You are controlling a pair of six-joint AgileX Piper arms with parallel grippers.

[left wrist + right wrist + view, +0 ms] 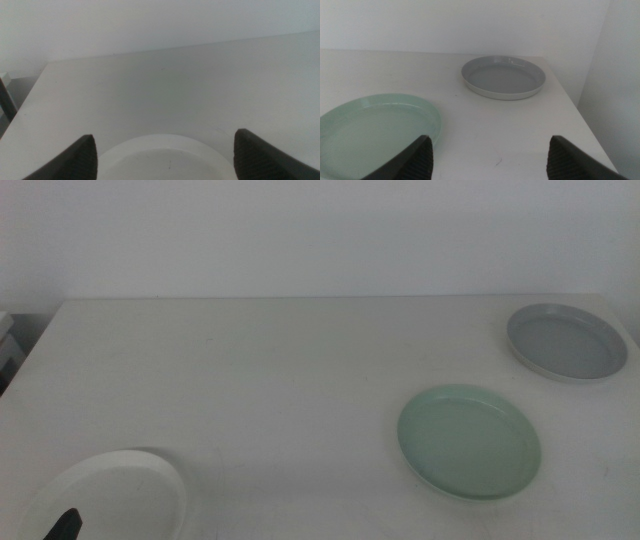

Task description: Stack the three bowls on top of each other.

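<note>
The three bowls lie apart on the white table (280, 370). The white bowl (100, 495) is at the front left, the mint green bowl (470, 442) at the right, and the grey-blue bowl (566, 341) in the far right corner. My left gripper (62, 527) shows only as a dark tip over the white bowl's near side. In the left wrist view the left gripper (164, 135) is open, jaws wide apart above the white bowl (165, 160). My right gripper (490, 139) is open and empty, near the green bowl (375, 130), with the grey-blue bowl (502, 77) beyond it.
A plain white wall (320, 230) rises behind the table. The table's right edge (580, 120) runs close to the grey-blue bowl. A dark object (8, 350) stands off the table's left side.
</note>
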